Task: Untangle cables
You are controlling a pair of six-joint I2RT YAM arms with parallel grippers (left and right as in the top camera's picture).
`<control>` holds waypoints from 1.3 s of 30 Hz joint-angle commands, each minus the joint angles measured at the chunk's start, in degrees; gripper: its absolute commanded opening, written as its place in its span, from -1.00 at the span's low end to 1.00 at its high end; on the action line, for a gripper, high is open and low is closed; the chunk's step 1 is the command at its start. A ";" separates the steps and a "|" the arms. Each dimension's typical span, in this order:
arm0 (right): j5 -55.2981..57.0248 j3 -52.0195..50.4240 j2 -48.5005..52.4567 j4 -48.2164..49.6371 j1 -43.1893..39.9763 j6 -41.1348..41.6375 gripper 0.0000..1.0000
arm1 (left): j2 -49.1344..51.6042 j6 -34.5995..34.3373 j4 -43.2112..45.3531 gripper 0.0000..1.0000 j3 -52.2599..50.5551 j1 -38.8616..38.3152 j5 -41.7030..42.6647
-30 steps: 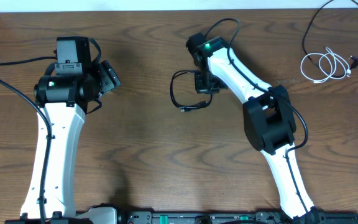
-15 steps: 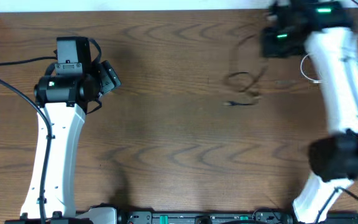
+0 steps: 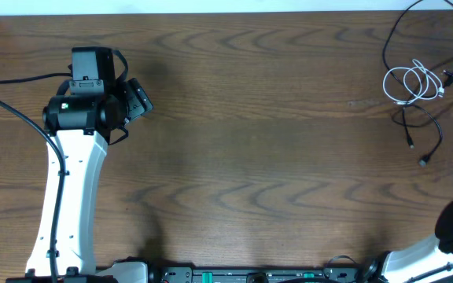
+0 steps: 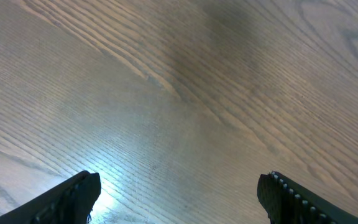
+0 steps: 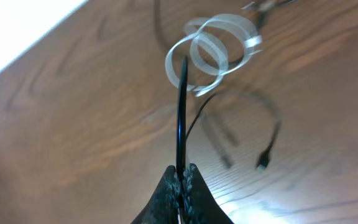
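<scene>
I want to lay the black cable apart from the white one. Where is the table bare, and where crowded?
Bare: the wide middle of the table, between the left arm and the white cable. Crowded: the far right corner, around that coil, with the black cable close beside it.

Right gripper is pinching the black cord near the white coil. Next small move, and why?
Probably pull the right gripper slowly away from the white cable without letting go. It is shut on the black cable, whose loose plug ends hang in the air near the white coil, so the two are not clearly apart.
</scene>
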 commanded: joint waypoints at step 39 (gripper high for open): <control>-15.96 0.07 -23.32 -13.79 21.27 -15.41 0.99 | 0.22 0.37 -0.35 0.96 0.57 0.20 -0.96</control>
